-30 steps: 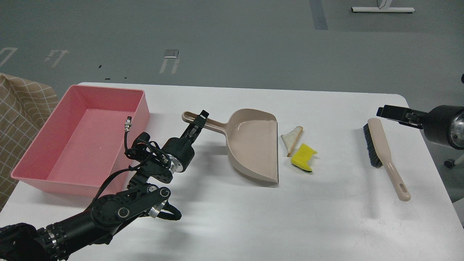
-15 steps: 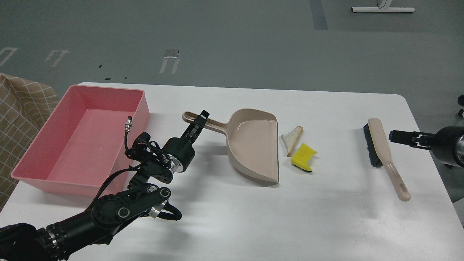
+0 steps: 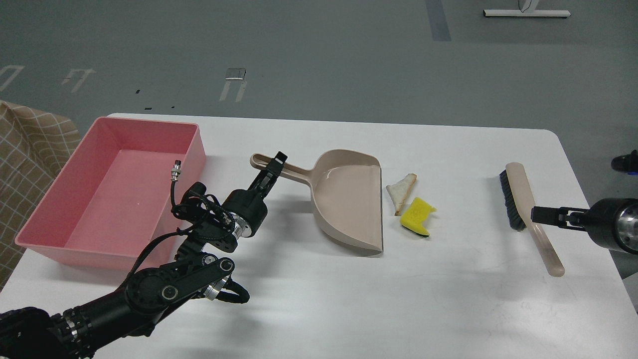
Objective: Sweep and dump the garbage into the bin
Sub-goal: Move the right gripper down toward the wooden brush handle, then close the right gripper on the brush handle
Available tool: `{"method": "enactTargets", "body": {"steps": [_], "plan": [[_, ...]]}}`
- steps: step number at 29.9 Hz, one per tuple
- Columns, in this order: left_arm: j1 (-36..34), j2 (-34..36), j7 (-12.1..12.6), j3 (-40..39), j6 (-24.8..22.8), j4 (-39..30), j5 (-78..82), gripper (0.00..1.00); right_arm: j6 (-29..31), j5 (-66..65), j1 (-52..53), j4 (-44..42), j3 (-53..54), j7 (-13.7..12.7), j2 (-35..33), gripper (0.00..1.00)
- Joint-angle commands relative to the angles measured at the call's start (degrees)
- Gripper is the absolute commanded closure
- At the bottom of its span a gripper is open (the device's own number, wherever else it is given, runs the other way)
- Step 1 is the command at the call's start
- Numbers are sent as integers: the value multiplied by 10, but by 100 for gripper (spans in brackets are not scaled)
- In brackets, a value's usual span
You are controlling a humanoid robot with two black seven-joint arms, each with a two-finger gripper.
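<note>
The garbage lies mid-table: a white bread piece (image 3: 400,192) with brown crust and a yellow sponge chunk (image 3: 417,215) with dark green backing, both just right of the beige dustpan's (image 3: 349,197) open edge. The pink bin (image 3: 50,207) stands at the left and looks empty. My left gripper (image 3: 275,167) sits narrow on the dustpan's handle (image 3: 296,173), fingers closed around it. My right gripper (image 3: 539,215) comes in from the right and its tip is over the neck of the beige brush (image 3: 521,194); it is seen side-on, so its fingers cannot be told apart.
The white table (image 3: 319,299) has a rounded far right corner and its right edge lies close to the brush. A checked cloth (image 3: 25,144) lies off the table's left side behind the bin. Grey floor lies beyond.
My right gripper has come down and toward me, from level with the brush's top end to over the brush's neck. The left arm, dustpan and scraps have not moved.
</note>
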Motion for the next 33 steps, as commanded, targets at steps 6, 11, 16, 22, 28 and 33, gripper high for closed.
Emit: {"method": "enactTargets", "body": {"steps": [6,11,16,22,28,33], "plan": [[1,1,1,0,0,0,4,100,0,-15,-9,-1,-10,0,4,10],[1,1,0,0,0,-1,4,100,0,-15,-10,-2,-10,0,8,11],[1,0,1,0,0,-1,4,100,0,-16,-10,-3,-16,0,15,13],[1,1,1,0,0,-1,4,100,0,-26,-9,-6,-26,0,30,14],[0,2,1,0,0,-1,4,100,0,-25,-12,-6,-26,0,30,18],[0,2,1,0,0,-1,4,100,0,-25,-17,-6,-26,0,30,18]]}}
